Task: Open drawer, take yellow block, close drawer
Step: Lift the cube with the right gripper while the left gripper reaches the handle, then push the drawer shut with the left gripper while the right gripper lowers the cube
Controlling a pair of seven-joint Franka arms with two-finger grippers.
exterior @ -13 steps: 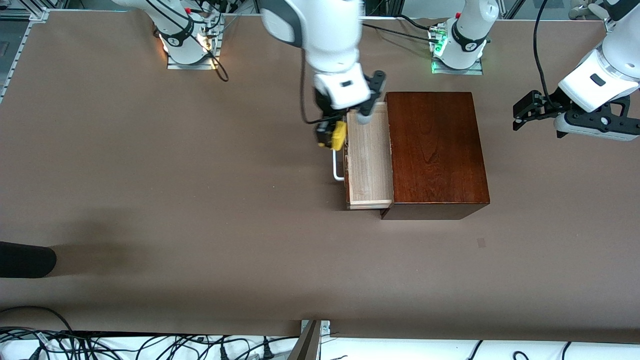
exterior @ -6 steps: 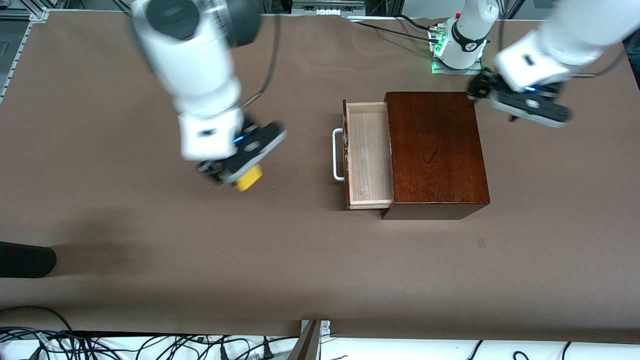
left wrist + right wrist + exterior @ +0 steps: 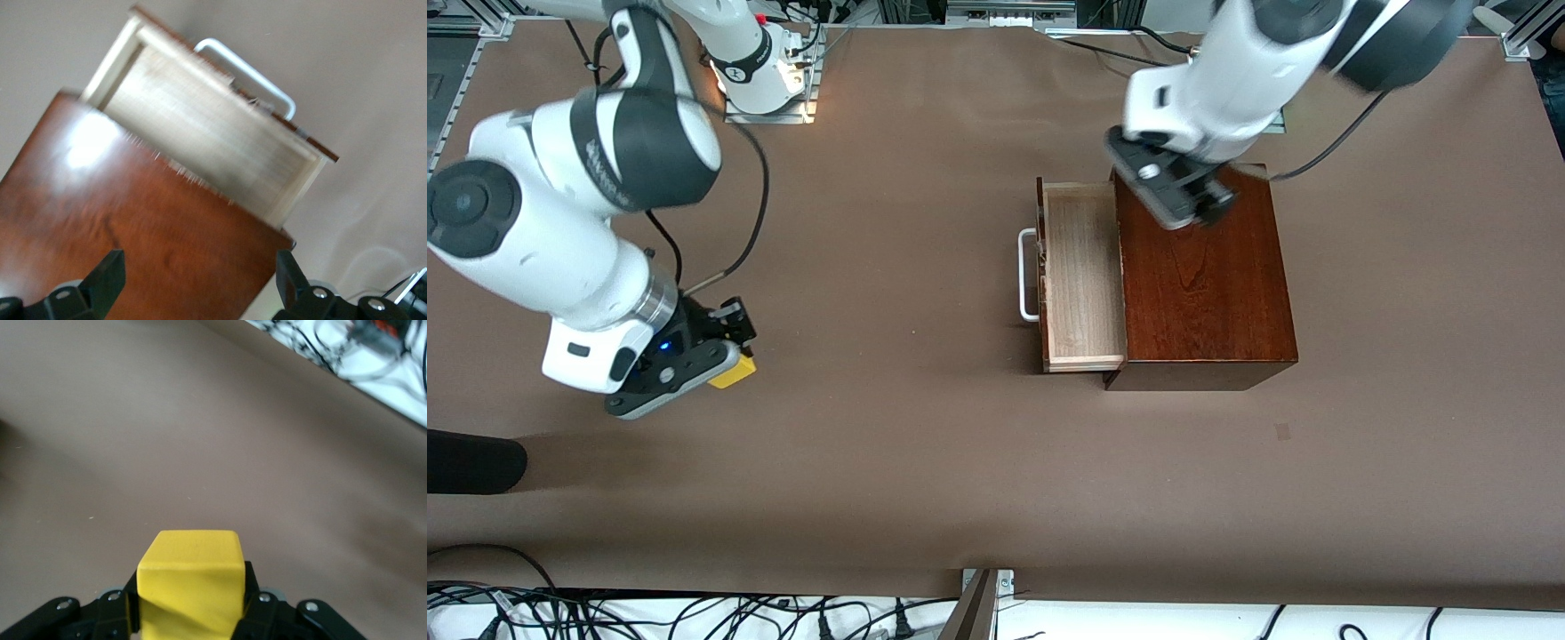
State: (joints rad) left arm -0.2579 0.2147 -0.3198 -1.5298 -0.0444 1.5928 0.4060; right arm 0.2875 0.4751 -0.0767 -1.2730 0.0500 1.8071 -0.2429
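Right jaws (image 3: pixel 725 351) clench yellow block (image 3: pixel 734 372) over bare table (image 3: pixel 889 444); left jaws (image 3: pixel 197 280) spread above box (image 3: pixel 1200 267).

The block (image 3: pixel 734 372) is plain bright yellow, set between the black fingers (image 3: pixel 257 613) of the right tool (image 3: pixel 725 356). The box (image 3: pixel 1200 276) is glossy dark reddish-brown with visible grain. The drawer (image 3: pixel 1083 276) is lined in pale wood, with a white handle (image 3: pixel 1026 276). The desk (image 3: pixel 889 222) is flat matte brown. Both arms are white with black joints, and the left tool (image 3: pixel 200 287) is black.
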